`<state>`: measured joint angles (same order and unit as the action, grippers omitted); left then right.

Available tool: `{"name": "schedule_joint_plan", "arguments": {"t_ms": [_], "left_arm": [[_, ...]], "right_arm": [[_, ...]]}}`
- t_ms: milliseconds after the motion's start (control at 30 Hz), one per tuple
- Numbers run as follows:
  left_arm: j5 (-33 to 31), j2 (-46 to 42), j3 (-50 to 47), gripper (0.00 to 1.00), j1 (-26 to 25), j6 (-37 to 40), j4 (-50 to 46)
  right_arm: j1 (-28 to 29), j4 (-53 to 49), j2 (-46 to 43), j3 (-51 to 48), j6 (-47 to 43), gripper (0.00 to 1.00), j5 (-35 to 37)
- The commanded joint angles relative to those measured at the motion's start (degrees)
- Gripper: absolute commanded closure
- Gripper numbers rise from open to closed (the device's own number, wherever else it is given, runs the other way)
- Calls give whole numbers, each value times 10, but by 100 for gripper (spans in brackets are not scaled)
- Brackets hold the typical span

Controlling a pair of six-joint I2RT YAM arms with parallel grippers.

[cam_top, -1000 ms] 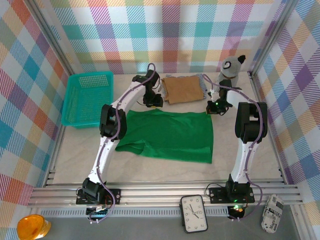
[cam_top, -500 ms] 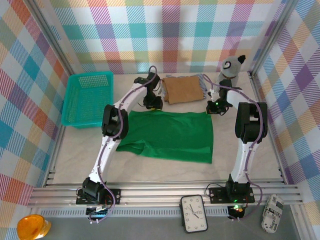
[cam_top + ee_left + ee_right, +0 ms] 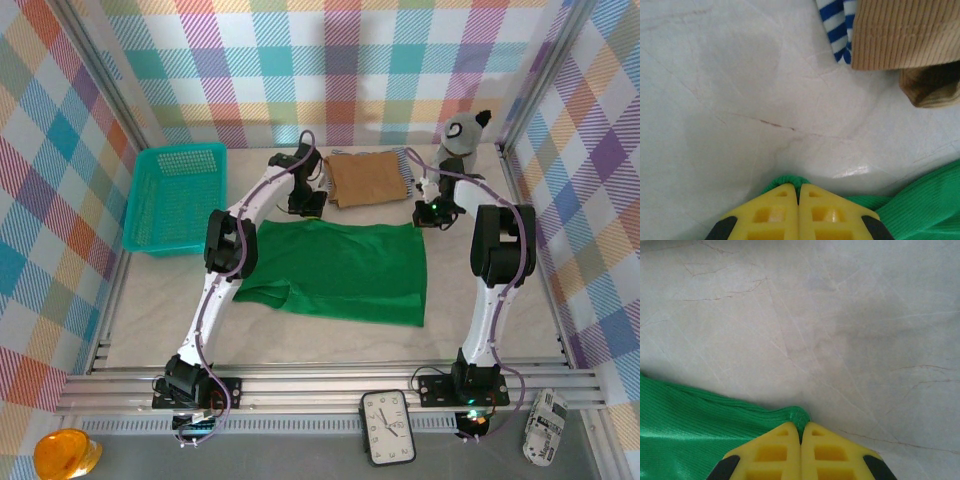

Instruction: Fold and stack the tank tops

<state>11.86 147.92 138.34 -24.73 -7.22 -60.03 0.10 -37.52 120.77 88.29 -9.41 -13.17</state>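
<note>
Both end effectors pinched on the far edge of the green top

The green tank top [image 3: 340,270] lies spread flat in the middle of the marbled surface [image 3: 160,310], its far edge running across the centre of the overhead frame. The left end effector [image 3: 305,212] sits partway along the top's far edge. In the left wrist view its yellow fingers [image 3: 798,186] are pressed together at the bottom of the frame, with a fold of green cloth [image 3: 920,200] bunched at their tips. The right end effector [image 3: 430,215] sits at the upper right corner. In its wrist view it [image 3: 801,424] is likewise closed, with the green hem [image 3: 700,425] caught at the tip.

Above the green top in the overhead frame, the tan tank top [image 3: 368,177] lies folded on the striped tank top [image 3: 405,162], whose blue and white stripes [image 3: 837,25] peek out beside the tan ribbed cloth [image 3: 905,30]. A teal mesh basket [image 3: 175,195] stands at the left, a grey plush toy [image 3: 465,135] in the upper right, and a clock [image 3: 388,427] at the bottom edge
</note>
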Motion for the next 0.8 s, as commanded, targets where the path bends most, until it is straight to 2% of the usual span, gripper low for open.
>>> {"name": "schedule_joint_plan", "arguments": {"t_ms": [0, 433, 767], "left_arm": [[-15, -43, 20, 100, 7, -1, 1], [-17, -104, -10, 99, 3, 1, 1], [-10, -172, -164, 95, -10, 3, 57]], "right_arm": [[-10, 15, -35, -3, 4, 96, -14], [-19, 74, -124, -81, -16, 96, -72], [-18, 71, -186, -153, -32, 95, -83]]}}
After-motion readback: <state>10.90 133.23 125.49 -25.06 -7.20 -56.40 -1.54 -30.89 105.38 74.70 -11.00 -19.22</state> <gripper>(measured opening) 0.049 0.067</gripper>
